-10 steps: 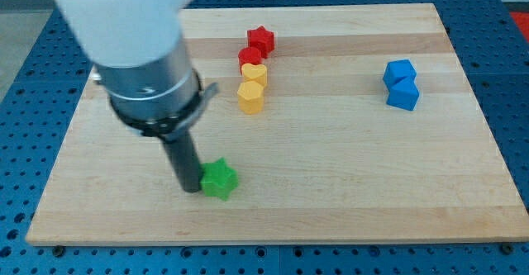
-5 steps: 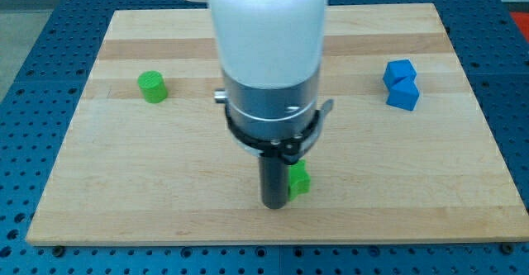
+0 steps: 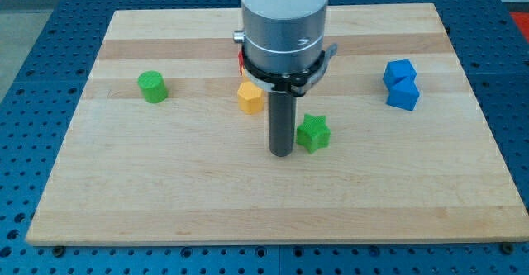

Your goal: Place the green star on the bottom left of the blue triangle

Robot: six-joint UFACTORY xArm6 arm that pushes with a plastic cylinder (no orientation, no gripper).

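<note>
The green star lies near the middle of the wooden board. My tip rests on the board right against the star's left side. Two blue blocks sit together at the view's right, one above the other; I cannot tell which is the triangle. The star is well to their left and a little lower.
A green cylinder stands at the view's left. A yellow block sits left of the rod. A sliver of a red block shows behind the arm, which hides other blocks there.
My tip has pushed the green star to the right and upward across the board, from the lower left-centre to near the middle. The arm moved right, uncovering the green cylinder.
</note>
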